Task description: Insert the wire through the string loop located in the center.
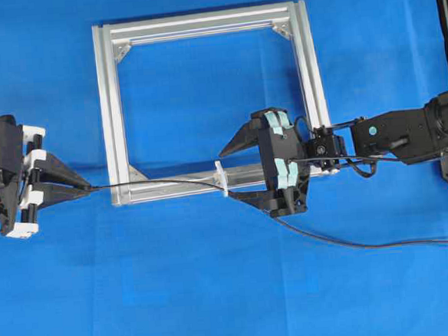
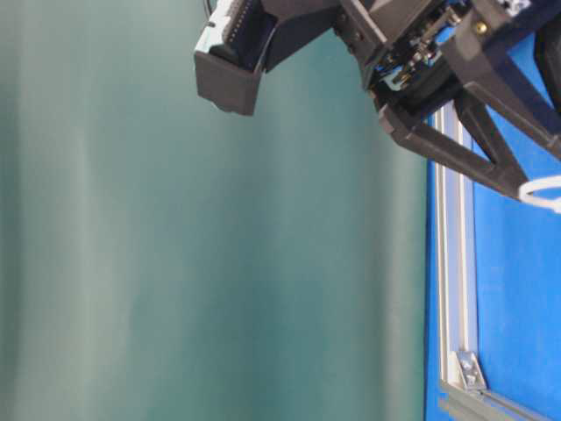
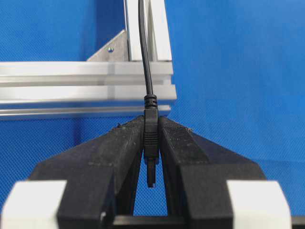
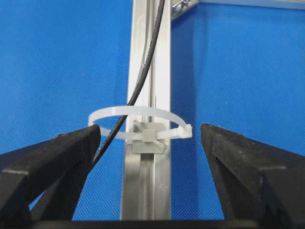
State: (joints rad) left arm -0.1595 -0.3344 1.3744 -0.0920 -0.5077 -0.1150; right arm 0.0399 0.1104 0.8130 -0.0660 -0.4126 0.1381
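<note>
At the far left of the overhead view, the left gripper point(image 1: 78, 187), black with white blocks, is clenched on the small dark plug at the end of the wire point(image 1: 163, 183), a long thin black cable; the left wrist view shows the plug pinched between the fingers point(image 3: 125, 143). From there the wire runs rightward along the near bar of the square silver aluminium frame point(image 1: 112, 106) and passes through the string loop point(image 4: 139, 122), a thin white band standing upright on its mount at the bar's middle. Just right of the loop, the right gripper point(image 1: 240, 171) hangs with its fingers point(image 4: 71, 148) spread wide either side, grasping nothing. The threading looks done; the step in hand appears to be drawing the wire through. Next calls for a steady pull leftward without snagging the loop.
</note>
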